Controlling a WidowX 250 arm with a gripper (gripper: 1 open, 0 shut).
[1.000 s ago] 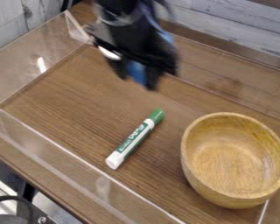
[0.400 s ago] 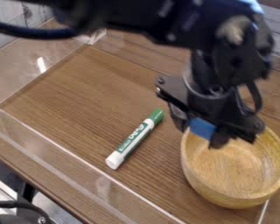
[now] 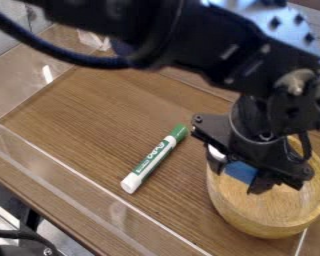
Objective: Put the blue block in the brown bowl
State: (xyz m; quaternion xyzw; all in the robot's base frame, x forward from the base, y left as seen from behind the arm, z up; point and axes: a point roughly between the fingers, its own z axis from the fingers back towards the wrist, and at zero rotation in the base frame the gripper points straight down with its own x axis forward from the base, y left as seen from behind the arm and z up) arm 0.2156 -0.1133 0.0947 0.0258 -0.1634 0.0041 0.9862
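black end effector [image 3: 260,172] clamped on the small matte blue block [image 3: 243,172], held over the interior of the round, thick-rimmed, grained wooden brown bowl [image 3: 306,221]. white marker [image 3: 152,159], green-capped, lies on the wood-grain table [image 3: 83,110].

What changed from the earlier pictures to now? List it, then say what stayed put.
The gripper, shut on the blue block, swung from the table's far side across to the right and down, and now hangs over the brown bowl with the block low inside its rim. Nothing has been let go. The marker and the bowl stayed where they were.
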